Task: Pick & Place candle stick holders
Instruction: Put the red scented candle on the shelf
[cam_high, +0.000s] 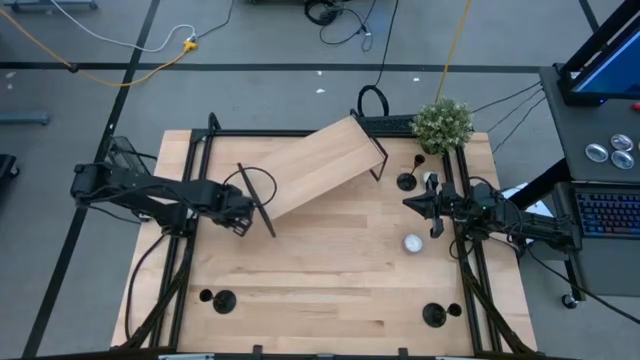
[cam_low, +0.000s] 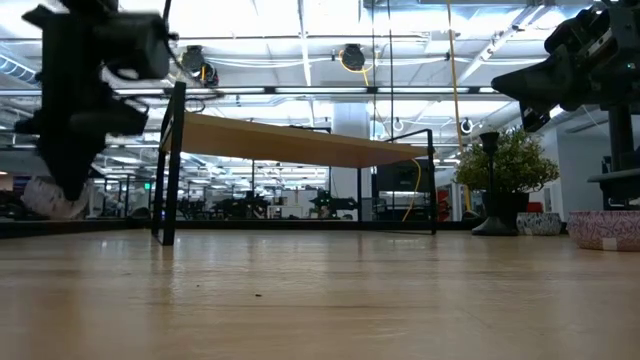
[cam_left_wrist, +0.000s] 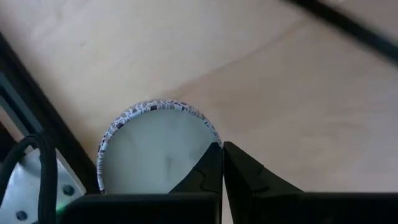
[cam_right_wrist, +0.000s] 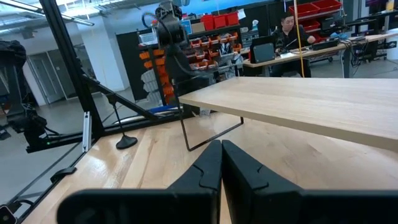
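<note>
the left gripper (cam_high: 243, 226) sits pinched tight on the rim of a round white object beside the raised shelf (cam_high: 320, 165). the right gripper (cam_high: 412, 204), closed empty, hovers near 1 candle stick holder (cam_high: 406, 182).

In the left wrist view, a round white object with a patterned rim (cam_left_wrist: 155, 149) is partly covered by the left gripper (cam_left_wrist: 222, 163), whose fingers pinch its rim; its lower portion runs off the frame, and its nature cannot be determined. In the low view, a dark arm (cam_low: 85, 95) is blurred and cut by the top edge, its fingertips indistinct. A bowl-like item (cam_low: 605, 229) is cropped by the edge there. From above, the raised wooden shelf (cam_high: 320, 165) conceals the table surface (cam_high: 330, 270) beneath it. Four candle stick holders (cam_high: 406, 182) (cam_high: 223, 299) (cam_high: 434, 315) (cam_high: 205, 296) appear small and dark; the low view shows the stem and cup of one clearly.
</note>
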